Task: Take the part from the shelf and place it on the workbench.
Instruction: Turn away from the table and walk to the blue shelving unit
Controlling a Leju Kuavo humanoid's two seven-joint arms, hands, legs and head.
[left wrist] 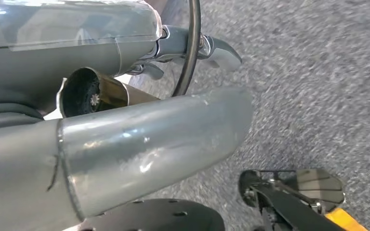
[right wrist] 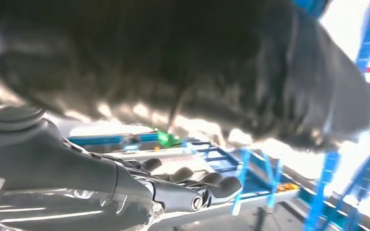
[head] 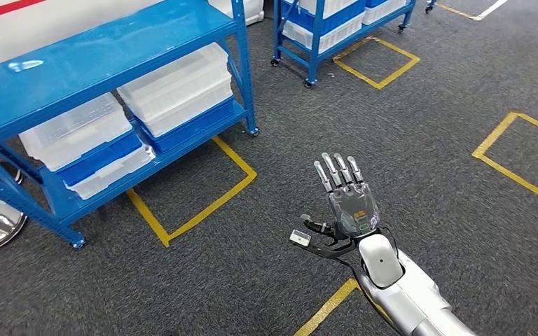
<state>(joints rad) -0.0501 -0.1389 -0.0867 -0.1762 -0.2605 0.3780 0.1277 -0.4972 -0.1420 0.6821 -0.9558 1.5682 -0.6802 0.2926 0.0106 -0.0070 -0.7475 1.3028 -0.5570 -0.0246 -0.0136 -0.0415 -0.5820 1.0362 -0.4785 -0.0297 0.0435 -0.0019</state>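
The shelf (head: 98,63) at far left looks like painted metal, its blue top glossy enough to catch a light glare, and the bins (head: 178,87) on it are translucent, milky plastic with blue plastic bases. The floor (head: 427,126) is rough, matt grey carpet marked with smooth yellow tape (head: 203,210). The right hand (head: 347,199) has silver, shiny fingers (head: 333,171) above a smooth silver arm shell (head: 399,287).

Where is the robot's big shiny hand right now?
In the head view, the right hand is held up, open and empty, over the grey carpet, to the right of the blue shelf.
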